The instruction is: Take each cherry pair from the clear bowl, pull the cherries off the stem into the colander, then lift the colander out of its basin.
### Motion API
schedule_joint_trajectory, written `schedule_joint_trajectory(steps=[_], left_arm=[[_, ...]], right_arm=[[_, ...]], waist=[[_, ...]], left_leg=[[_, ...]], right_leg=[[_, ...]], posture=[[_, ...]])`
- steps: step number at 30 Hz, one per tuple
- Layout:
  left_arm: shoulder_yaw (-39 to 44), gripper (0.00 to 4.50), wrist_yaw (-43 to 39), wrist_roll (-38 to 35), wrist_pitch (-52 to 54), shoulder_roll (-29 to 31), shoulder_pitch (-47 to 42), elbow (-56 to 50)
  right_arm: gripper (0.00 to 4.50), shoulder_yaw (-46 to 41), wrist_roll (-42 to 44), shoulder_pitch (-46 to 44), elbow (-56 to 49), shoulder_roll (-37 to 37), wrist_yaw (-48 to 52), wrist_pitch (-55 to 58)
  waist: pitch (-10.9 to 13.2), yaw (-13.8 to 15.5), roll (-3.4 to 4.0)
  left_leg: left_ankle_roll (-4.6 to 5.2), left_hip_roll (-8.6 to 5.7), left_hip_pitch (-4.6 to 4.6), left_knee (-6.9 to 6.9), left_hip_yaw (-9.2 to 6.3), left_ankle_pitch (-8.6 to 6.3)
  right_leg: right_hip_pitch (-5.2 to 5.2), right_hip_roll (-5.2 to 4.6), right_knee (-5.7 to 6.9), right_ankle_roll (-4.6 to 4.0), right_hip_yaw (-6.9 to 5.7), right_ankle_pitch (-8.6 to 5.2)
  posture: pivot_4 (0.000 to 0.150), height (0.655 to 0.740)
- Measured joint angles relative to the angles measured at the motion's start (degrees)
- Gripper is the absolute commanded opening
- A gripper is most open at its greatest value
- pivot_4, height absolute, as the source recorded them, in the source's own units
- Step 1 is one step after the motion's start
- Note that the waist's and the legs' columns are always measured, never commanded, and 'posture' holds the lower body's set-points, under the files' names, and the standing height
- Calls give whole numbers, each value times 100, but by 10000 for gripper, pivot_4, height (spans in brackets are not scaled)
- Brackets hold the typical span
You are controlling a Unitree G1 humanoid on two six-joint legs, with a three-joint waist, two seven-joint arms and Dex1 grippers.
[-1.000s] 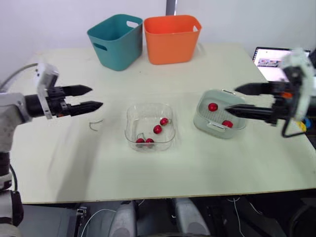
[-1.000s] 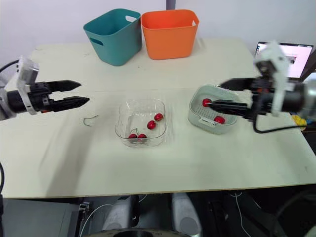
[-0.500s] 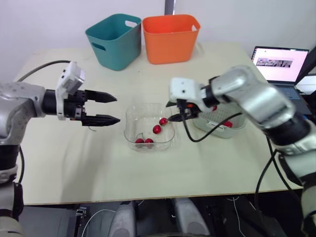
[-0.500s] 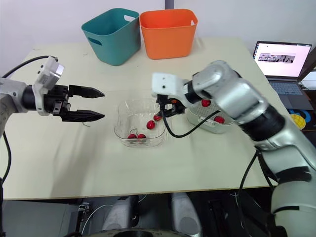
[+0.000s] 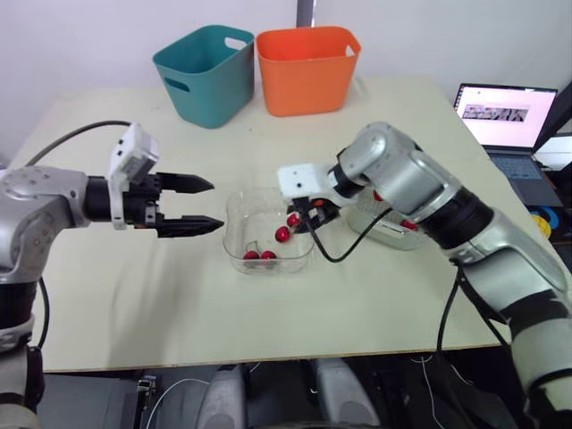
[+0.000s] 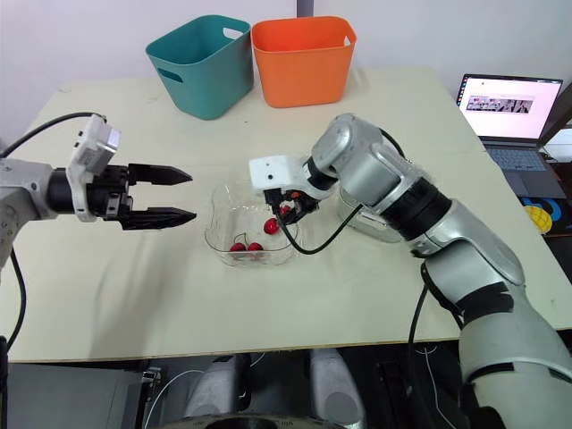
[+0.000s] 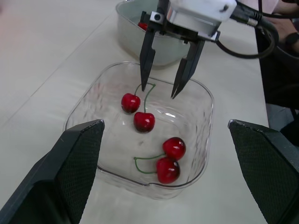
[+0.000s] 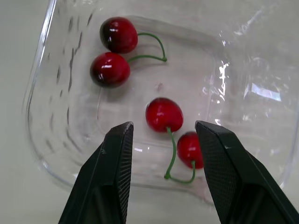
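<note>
The clear bowl (image 5: 234, 210) sits mid-table with two cherry pairs in it: one pair (image 5: 284, 234) nearer the colander, the other (image 5: 260, 256) at the front. My right gripper (image 5: 308, 217) is open and reaches down into the bowl. Its fingertips straddle the green stem of the back pair (image 7: 139, 112) without closing on it. In the right wrist view that pair (image 8: 163, 115) lies between the two fingers. My left gripper (image 5: 217, 205) hangs open just left of the bowl, holding nothing. The pale colander (image 7: 131, 28) in its basin stands right of the bowl, mostly behind my right arm.
A teal bin (image 5: 207, 73) and an orange bin (image 5: 308, 70) stand side by side at the table's far edge. An open laptop (image 5: 505, 112) sits off the table's right side. My right arm's cable (image 5: 344, 255) loops down beside the bowl.
My right arm swung from beside the colander over to the clear bowl and lowered its open fingers around a cherry pair. My left gripper moved right, up to the bowl.
</note>
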Motion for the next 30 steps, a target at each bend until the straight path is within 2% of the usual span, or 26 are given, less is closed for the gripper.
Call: schedule_joint_trajectory(steps=[5, 12, 19, 30], left_arm=[[4, 45000, 68, 0, -48, -32, 53, 2], [2, 45000, 229, 0, -65, -187, 67, -35], [8, 45000, 255, 0, -192, -274, 153, -28], [11, 45000, 363, -11, -305, -396, 225, -6]], right_arm=[[44932, 4, -377, -10, 494, 281, -42, -286], [44932, 217, -1137, -256, 812, 435, -9, -947], [44932, 248, -1446, -330, 951, 540, 438, -1430], [44932, 304, -2197, -378, 1406, 964, 427, -1938]], waist=[[0, 6, 0], [0, 0, 0], [0, 1, 0], [0, 4, 0]], left_leg=[[-1, -1, -3, 0, 0, 0], [-1, -1, -2, -1, -2, 0], [-2, -1, -2, -1, -3, 1], [-4, -2, -2, -1, -7, 2]], right_leg=[[0, -2, -2, -10, 0, 6], [-1, -2, -1, -10, -2, 7], [0, -2, -1, -11, -3, 7], [2, -3, 0, -11, -5, 7]], posture=[[1500, 7400], [1500, 7400], [1500, 7400], [1500, 7400]])
